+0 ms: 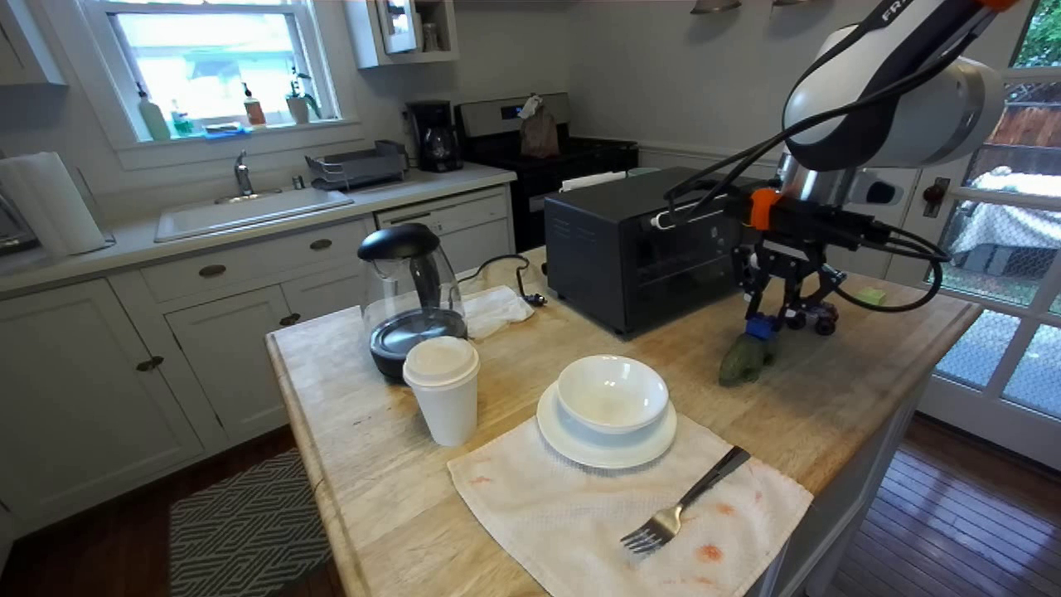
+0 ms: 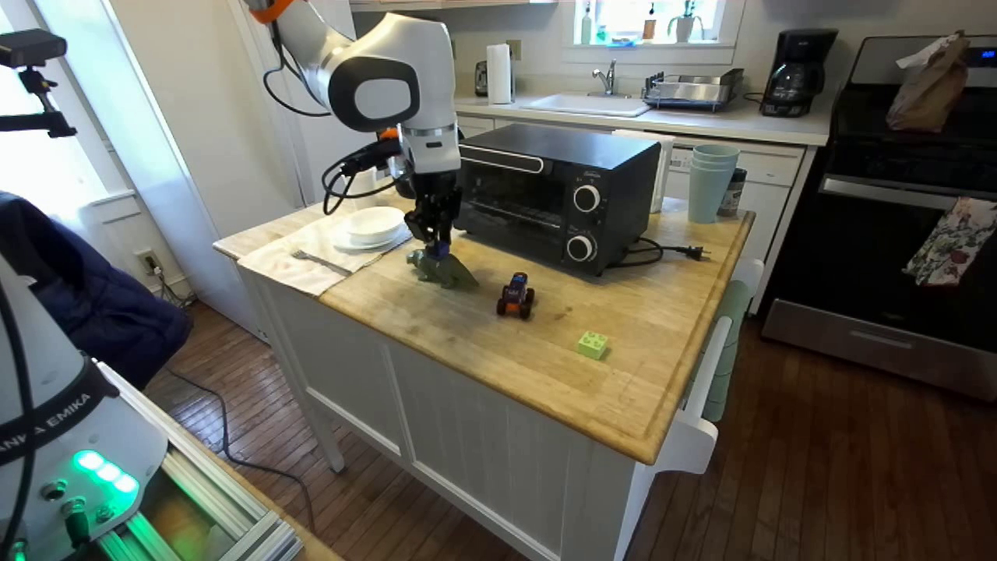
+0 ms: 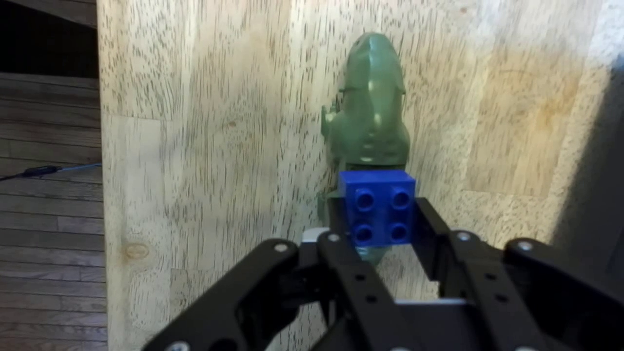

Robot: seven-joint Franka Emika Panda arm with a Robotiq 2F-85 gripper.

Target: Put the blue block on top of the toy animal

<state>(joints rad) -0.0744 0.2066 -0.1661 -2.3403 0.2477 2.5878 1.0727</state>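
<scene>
The toy animal [image 3: 374, 117] is green and elongated and stands on the wooden table; it shows in both exterior views [image 1: 742, 362] [image 2: 450, 273]. The blue block [image 3: 382, 214] has studs facing up. It is right above the animal's back in the wrist view, and shows small in both exterior views [image 1: 760, 327] [image 2: 438, 251]. My gripper [image 3: 379, 207] points down with a finger against each side of the block. The block looks on or just over the animal; I cannot tell if they touch. The block and fingers hide part of the animal.
A black toaster oven [image 1: 584, 257] stands close beside the arm. A toy truck [image 2: 516, 296] and a small light green piece [image 2: 593, 344] lie on the table [image 2: 537, 374]. A bowl [image 1: 613, 394] on plates, a fork [image 1: 688, 502], a white cup [image 1: 445, 398] and a kettle [image 1: 414, 307] stand farther along.
</scene>
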